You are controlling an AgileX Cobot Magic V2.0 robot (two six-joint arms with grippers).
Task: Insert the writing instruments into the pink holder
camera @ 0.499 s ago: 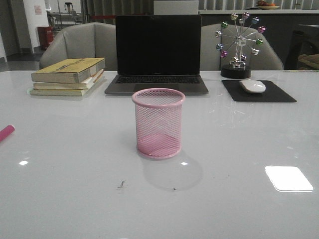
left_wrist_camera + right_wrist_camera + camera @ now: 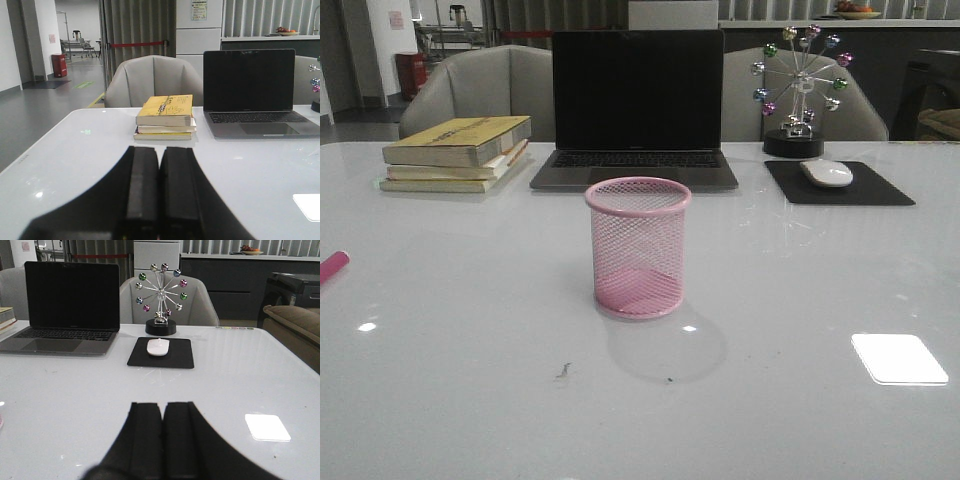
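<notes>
Front view: magenta pen (image 2: 332,266) cut off at left edge.

A glossy white bench (image 2: 470,400) is seen carrying the pink holder (image 2: 638,247) upright at its centre. A book stack (image 2: 457,153) is set at 10 o'clock, a laptop (image 2: 636,110) at 12 and a mouse pad (image 2: 839,184) with mouse (image 2: 827,172) at 2. A magenta pen end (image 2: 332,266) is seen at 9 o'clock.
</notes>
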